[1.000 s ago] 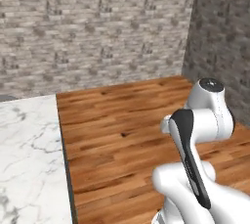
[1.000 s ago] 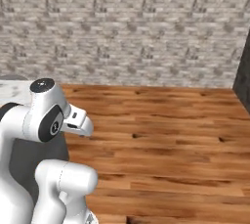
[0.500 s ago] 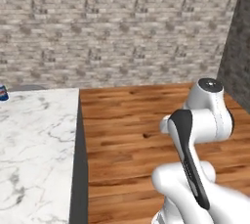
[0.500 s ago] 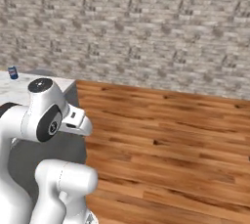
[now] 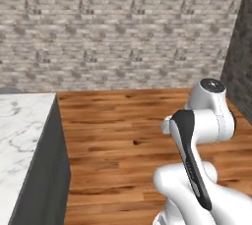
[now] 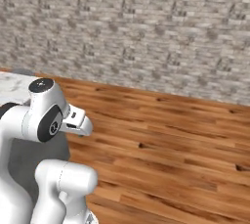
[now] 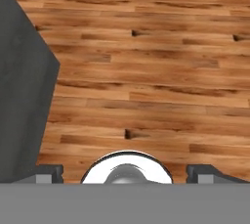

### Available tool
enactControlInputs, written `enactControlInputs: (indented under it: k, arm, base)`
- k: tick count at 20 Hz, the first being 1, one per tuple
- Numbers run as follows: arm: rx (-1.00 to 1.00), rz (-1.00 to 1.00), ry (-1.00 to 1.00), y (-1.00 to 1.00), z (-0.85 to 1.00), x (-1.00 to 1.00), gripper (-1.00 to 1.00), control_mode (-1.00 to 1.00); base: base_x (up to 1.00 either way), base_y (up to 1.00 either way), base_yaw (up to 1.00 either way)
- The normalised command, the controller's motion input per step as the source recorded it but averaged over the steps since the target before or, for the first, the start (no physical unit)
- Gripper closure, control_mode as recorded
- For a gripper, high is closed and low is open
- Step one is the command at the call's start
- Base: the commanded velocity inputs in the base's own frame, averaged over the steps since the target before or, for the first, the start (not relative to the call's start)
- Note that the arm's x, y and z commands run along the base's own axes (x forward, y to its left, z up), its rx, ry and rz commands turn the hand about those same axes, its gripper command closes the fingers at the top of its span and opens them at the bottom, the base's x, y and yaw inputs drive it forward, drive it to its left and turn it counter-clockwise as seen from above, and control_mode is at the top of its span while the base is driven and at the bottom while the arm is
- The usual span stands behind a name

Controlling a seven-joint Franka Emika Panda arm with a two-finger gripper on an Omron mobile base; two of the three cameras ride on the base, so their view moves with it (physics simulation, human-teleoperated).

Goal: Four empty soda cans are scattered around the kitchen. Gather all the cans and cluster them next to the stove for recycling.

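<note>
- One marble counter [image 5: 19, 135] with a dark grey side is sitting left of the gripper [image 7: 126, 173]
- Gripper fingers [image 7: 48, 173] are standing wide apart, gripping nothing, pointing down at wood floor [image 7: 146, 71]
- One brick wall [image 5: 118, 32] is standing beyond; soda cans cannot be made out

Both base cams sit behind the arm, one each side, looking forward and down across the same wood floor [image 5: 123, 135] to the brick wall [image 5: 118, 32], with the marble counter [image 5: 19, 130] at left, while the hand cam looks down at that floor from close by the counter's dark side.
</note>
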Motion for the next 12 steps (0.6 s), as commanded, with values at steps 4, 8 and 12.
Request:
enactControlInputs:
  k: [4, 8, 12]
  arm:
    - [0.0, 0.0, 0.0, 0.0, 0.0, 0.0, -1.0, 1.0]
    - [0.0, 0.0, 0.0, 0.0, 0.0, 0.0, -1.0, 1.0]
    - [0.0, 0.0, 0.0, 0.0, 0.0, 0.0, -1.0, 1.0]
  base:
    - [0.21, -0.71, 0.21]
    - [0.15, -0.71, 0.21]
    - [0.71, -0.25, 0.09]
